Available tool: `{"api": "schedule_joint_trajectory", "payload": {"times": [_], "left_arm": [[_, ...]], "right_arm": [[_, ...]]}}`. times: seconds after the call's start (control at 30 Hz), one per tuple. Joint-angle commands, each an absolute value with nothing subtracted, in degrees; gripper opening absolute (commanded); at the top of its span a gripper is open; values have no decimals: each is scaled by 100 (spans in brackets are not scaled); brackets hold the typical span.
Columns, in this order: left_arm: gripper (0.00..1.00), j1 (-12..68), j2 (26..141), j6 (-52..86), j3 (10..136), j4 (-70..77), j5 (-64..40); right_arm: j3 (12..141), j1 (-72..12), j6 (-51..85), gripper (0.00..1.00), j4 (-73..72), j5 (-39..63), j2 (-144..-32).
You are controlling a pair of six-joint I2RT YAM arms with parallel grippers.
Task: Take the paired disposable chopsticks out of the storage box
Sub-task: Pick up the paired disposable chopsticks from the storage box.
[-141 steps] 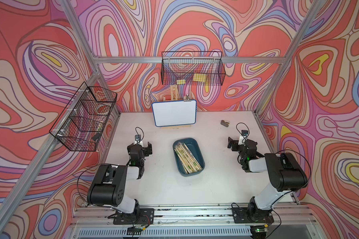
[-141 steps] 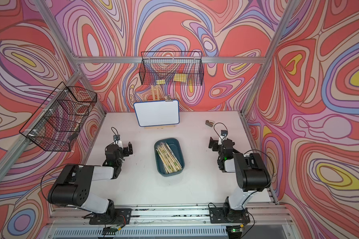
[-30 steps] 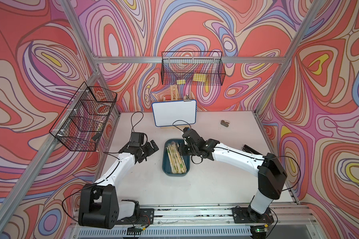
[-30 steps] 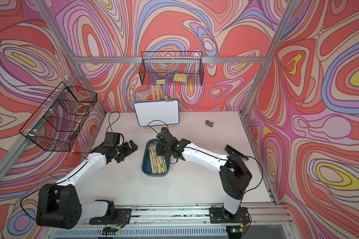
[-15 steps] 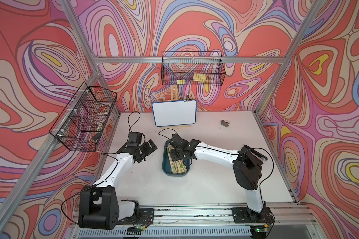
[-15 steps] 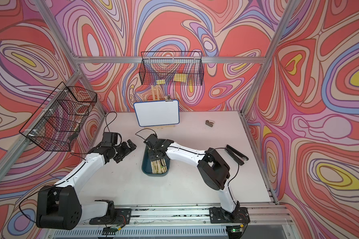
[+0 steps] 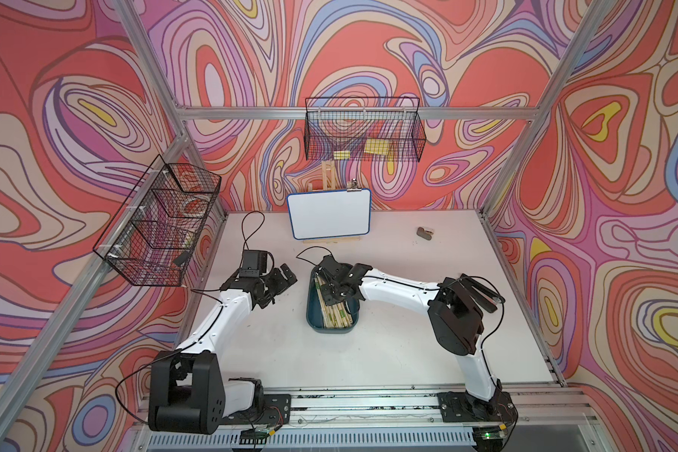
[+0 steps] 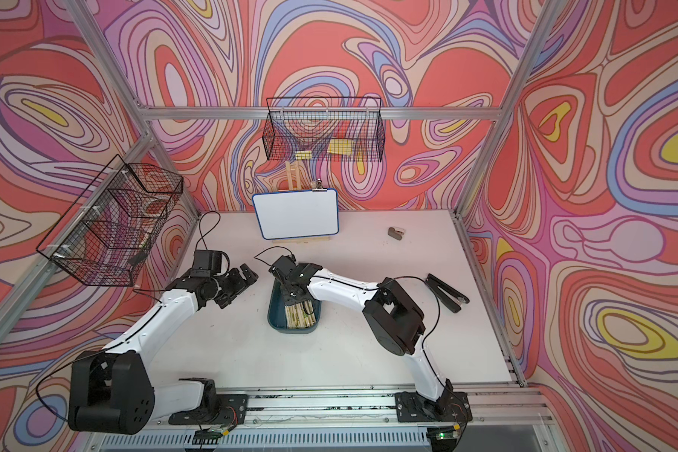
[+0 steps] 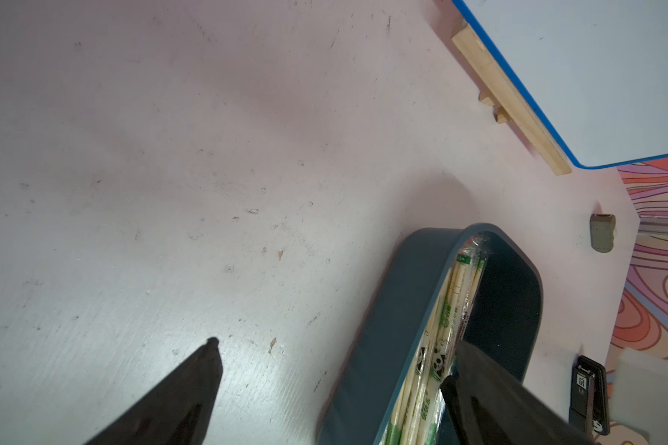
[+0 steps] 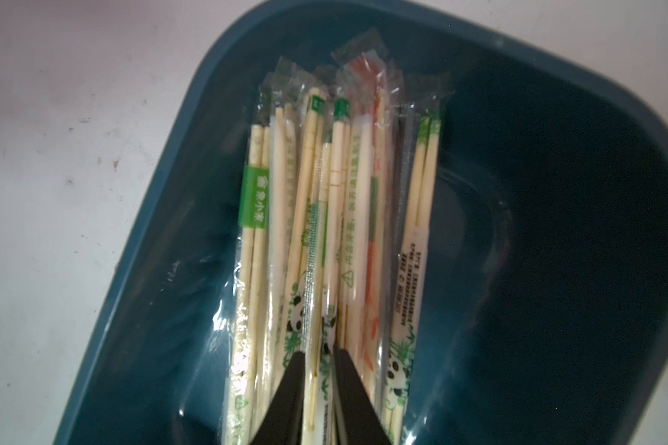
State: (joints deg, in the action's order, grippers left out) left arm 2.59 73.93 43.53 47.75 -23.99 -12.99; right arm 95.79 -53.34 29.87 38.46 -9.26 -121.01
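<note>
right gripper [image 10: 319,370] looks clamped on 1 of the paired disposable chopsticks [image 10: 336,185] in the storage box [image 10: 556,269], left gripper [image 9: 338,343] wide apart, box beside it

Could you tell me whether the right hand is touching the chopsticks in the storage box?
Touching: the right wrist view shows the right hand pinching one sleeved chopstick pair.

The storage box [image 10: 556,269] was smooth, faintly glossy dark teal plastic. The paired disposable chopsticks [image 10: 336,192] were pale matt wood in clear, shiny, crinkled plastic sleeves. The tabletop [image 9: 170,154] looked matt white, scuffed and speckled.
</note>
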Motion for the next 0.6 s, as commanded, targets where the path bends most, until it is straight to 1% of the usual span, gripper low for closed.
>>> {"api": "schedule_joint_trajectory", "payload": {"times": [0.0, 0.57], "left_arm": [[100, 207, 7418, 4368, 4779, -2303, -1371], [100, 180, 7427, 4394, 4773, -2276, -1403]], "right_arm": [[9745, -5356, 2925, 20, 3956, -1102, -12257], [9844, -5359, 2894, 23, 3968, -1119, -12605]]}}
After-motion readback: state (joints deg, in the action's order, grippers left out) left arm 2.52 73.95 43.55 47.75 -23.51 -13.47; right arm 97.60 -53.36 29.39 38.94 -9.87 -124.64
